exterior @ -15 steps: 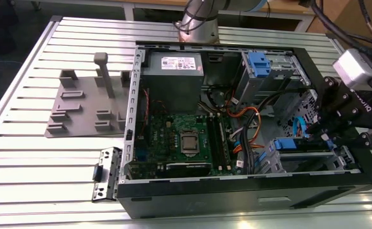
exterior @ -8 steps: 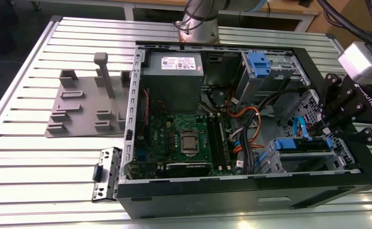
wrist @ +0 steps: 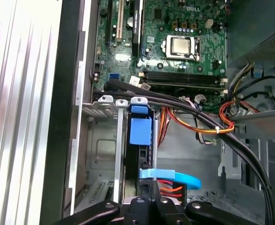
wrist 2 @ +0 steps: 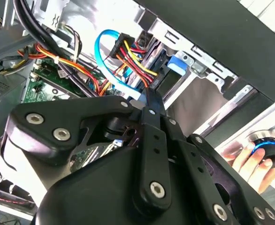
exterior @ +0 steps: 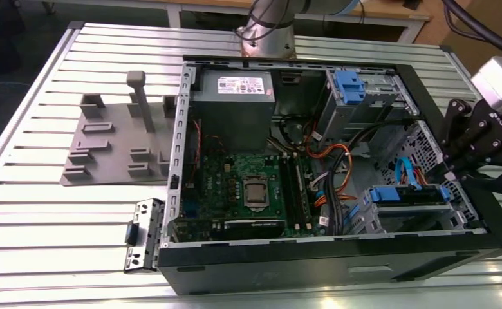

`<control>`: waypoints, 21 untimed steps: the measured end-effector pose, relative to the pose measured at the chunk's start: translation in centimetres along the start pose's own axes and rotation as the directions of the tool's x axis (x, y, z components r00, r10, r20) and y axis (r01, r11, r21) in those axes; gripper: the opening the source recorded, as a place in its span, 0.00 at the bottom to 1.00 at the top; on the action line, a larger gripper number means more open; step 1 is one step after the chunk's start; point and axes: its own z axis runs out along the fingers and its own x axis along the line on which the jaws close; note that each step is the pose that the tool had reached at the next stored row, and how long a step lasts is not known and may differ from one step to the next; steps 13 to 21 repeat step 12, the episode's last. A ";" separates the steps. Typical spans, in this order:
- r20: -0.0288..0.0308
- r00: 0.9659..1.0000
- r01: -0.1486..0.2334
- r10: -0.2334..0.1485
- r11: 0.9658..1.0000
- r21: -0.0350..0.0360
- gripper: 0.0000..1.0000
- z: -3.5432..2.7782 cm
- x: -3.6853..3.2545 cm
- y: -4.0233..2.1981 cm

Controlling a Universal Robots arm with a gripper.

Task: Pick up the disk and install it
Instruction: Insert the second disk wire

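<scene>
The disk [exterior: 410,194] sits on edge in the drive cage at the corner of the open computer case on the exterior view's right, with its blue rail on top. In the first wrist view the disk [wrist: 140,129] is edge-on, its blue rail running toward my fingers. My gripper [exterior: 446,175] hangs over the case wall right beside the disk's end. In the second wrist view the gripper [wrist 2: 149,96] has its fingers drawn together, pointing at the blue rail [wrist 2: 177,63]. The tips do not pinch the disk. The gripper [wrist: 149,199] is just behind a blue flat cable [wrist: 172,177].
The grey power supply [exterior: 232,96] and a blue latch on a metal cage [exterior: 354,84] stand at the case's far side. Bundles of cables [exterior: 337,167] cross beside the motherboard [exterior: 251,187]. A grey fixture plate [exterior: 114,141] lies on the slatted table. A person's hand [wrist 2: 243,157] rests on a round knob [wrist 2: 264,145].
</scene>
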 end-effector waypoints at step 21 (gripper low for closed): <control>0.001 1.000 0.000 0.000 1.000 0.000 0.10 -1.21 -0.06 0.15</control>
